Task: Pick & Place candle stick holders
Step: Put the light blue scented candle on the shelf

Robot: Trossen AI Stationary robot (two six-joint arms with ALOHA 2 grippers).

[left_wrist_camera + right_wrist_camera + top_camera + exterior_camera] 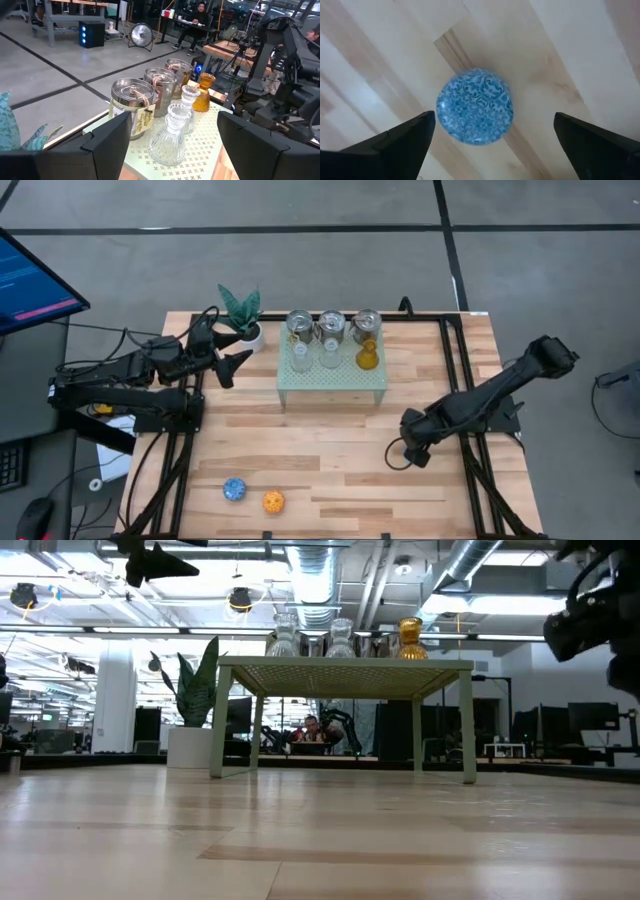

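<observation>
While the left gripper [243, 343] waits spread beside the stand [332, 385], the right gripper [492, 142] hangs with fingers wide directly above a blue candle stick holder [474, 106] on the worktop [330, 470], which lies straight below, centred between them.

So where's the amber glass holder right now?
In the high view the amber glass holder stands on the pale green perforated stand, at the right end of its front row, in front of the rightmost silver holder and beside a clear glass holder.
</observation>
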